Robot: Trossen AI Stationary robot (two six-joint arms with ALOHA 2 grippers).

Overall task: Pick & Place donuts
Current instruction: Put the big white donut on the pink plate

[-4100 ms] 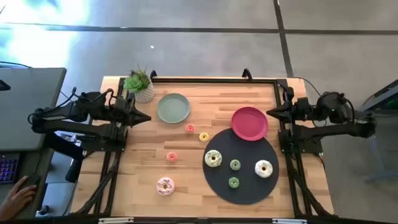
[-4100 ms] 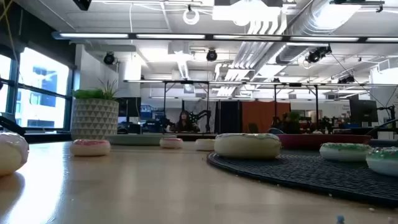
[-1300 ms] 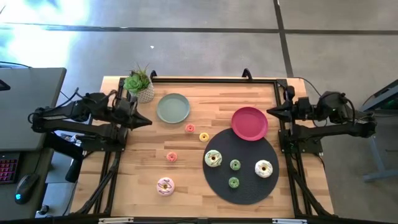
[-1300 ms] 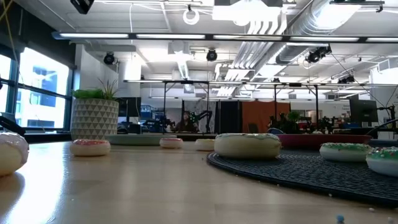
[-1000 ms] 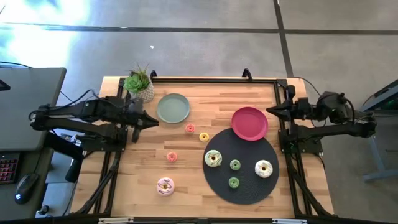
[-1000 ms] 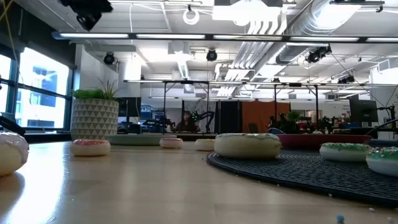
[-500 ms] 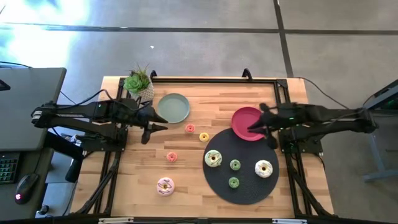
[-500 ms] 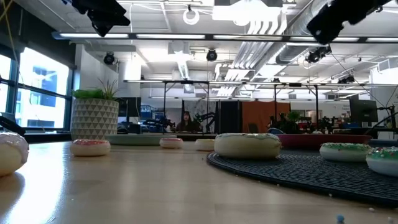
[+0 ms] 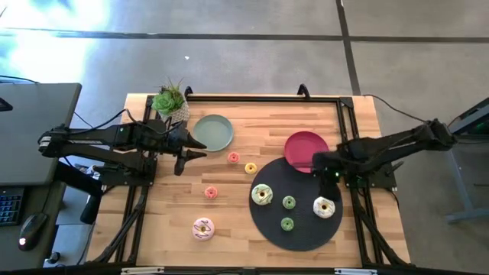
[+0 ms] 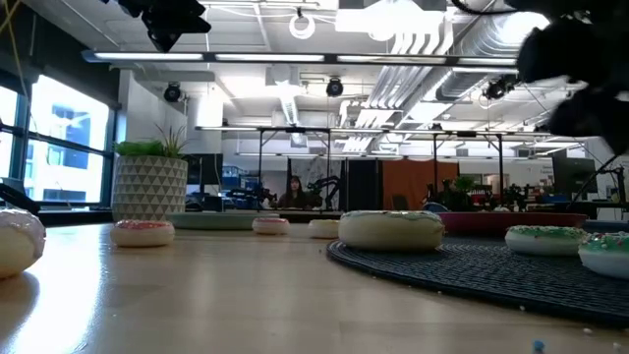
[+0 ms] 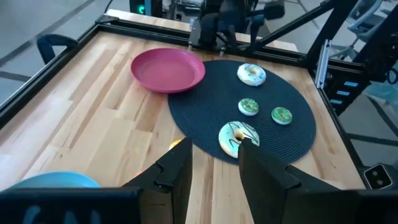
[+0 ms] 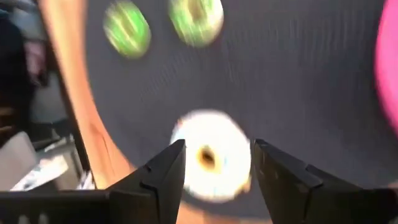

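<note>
Three small donuts lie on bare wood: red (image 9: 233, 157), yellow (image 9: 250, 168) and salmon (image 9: 211, 192). The pink sprinkled donut (image 9: 203, 228) lies near the front. On the dark round mat (image 9: 302, 233) lie the white-green donut (image 9: 262, 195), two small green donuts (image 9: 289, 202) (image 9: 287, 224) and the white donut (image 9: 324, 207). My left gripper (image 9: 195, 155) (image 11: 214, 155) hovers open beside the sage-green plate (image 9: 212, 132), holding nothing. My right gripper (image 9: 317, 162) (image 12: 214, 155) hangs open over the mat's right side, by the white donut. Its wrist view looks down on the white donut (image 12: 211, 162).
A potted plant (image 9: 171, 103) stands at the far left corner, just behind my left arm. A black frame (image 9: 260, 98) runs along the table's far edge and sides. Bare wood lies between the sage-green plate and the pink plate, and at the near left.
My left gripper has gone a little further right, out over the table beside the sage-green plate. My right arm has swung from the table's right edge out over the pink plate, then toward the near edge and tipped down over the mat. No donut has moved.
</note>
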